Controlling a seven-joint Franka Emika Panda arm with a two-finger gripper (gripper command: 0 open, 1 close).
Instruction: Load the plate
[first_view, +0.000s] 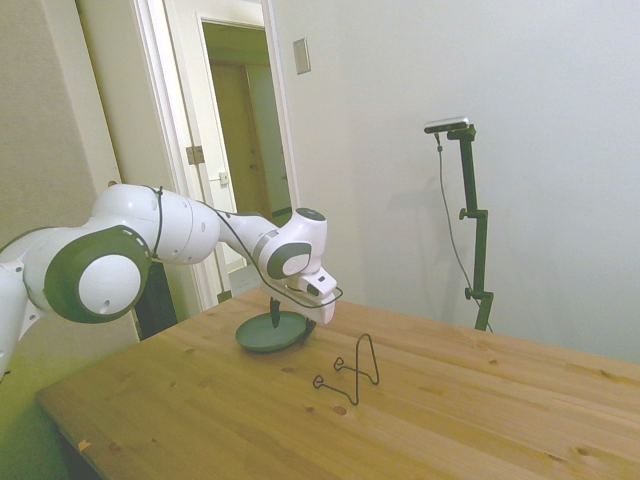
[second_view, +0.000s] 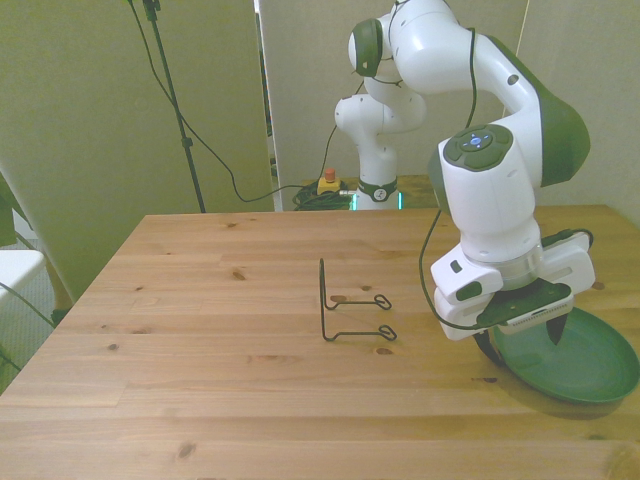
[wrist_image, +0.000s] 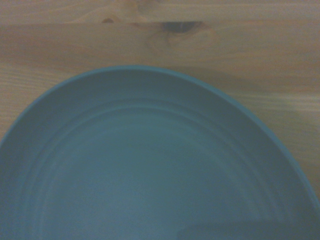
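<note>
Over the plate (second_view: 590, 372) at the front view's right, near the table's right edge, my gripper (second_view: 522, 338) hangs pointing down. One dark finger (second_view: 557, 328) shows above the dish's inner surface; the other shows at the plate's left rim, so I am wide open and do not hold the rim. No writing or label can be read on me or on the dish. The plate is round, shallow, dark teal-grey and matte, with a raised rim and faint rings inside in the wrist view (wrist_image: 150, 165). It lies flat on the wooden table (second_view: 200, 300). The thin black wire stand (second_view: 350, 305) stands apart, toward the front view's left.
</note>
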